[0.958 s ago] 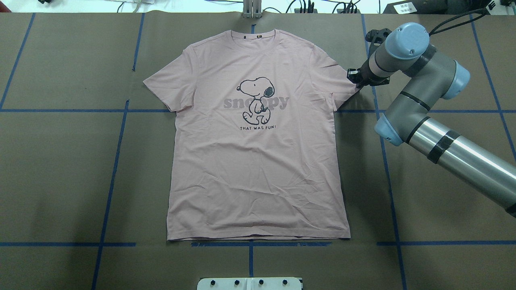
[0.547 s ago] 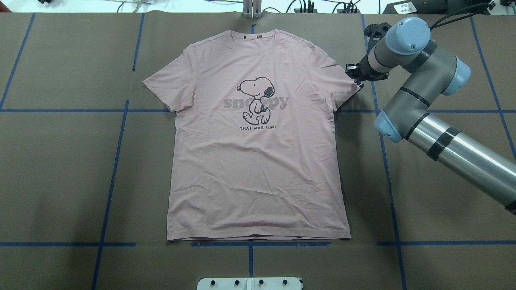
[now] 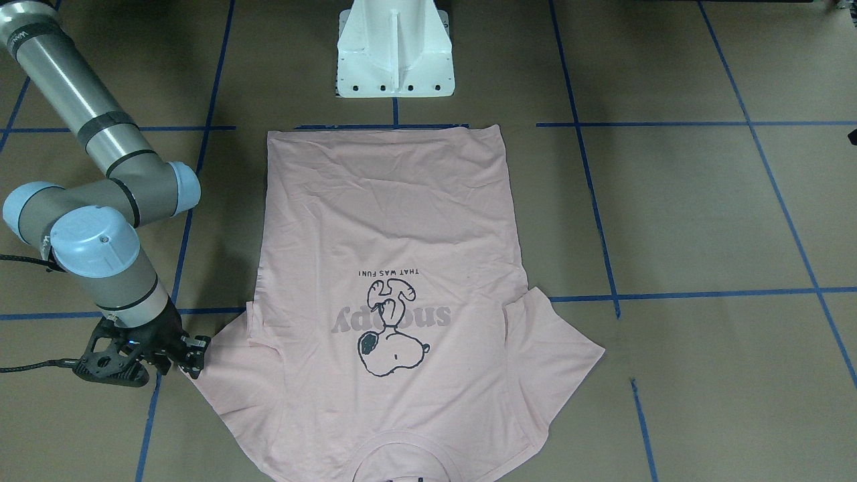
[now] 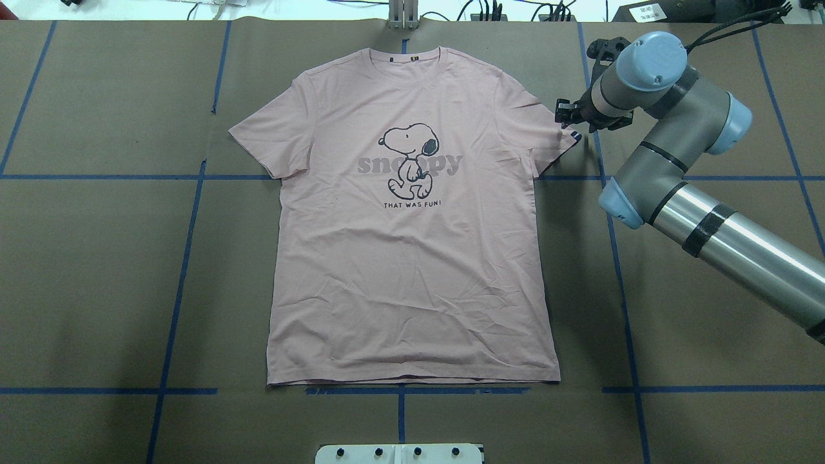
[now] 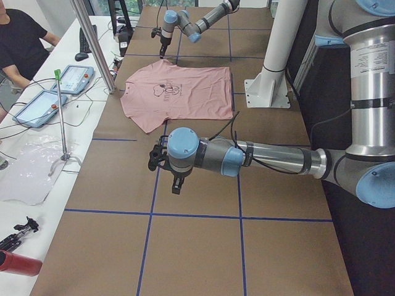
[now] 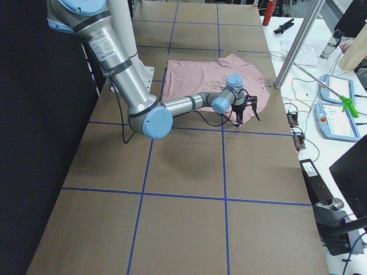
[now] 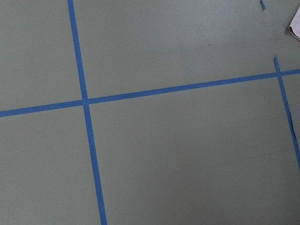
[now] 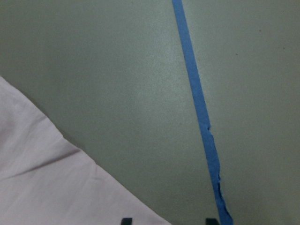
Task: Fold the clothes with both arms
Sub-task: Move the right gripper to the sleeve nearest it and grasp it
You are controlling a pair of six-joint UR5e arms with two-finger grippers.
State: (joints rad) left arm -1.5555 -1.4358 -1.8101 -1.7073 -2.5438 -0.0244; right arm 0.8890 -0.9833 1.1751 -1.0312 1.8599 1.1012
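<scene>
Overhead, front views opposed, share T-shirt (image 4: 412,290); wrist cameras close above table (image 7: 187,164).

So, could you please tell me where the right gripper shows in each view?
Front-facing: right gripper lower left, at the sleeve tip.
Overhead: gripper upper right.
Exterior left: gripper far, top.
Exterior right: gripper centre-right.
Left wrist: not in it.
Right wrist: gripper at bottom edge.
Landmark: that sleeve.
</scene>
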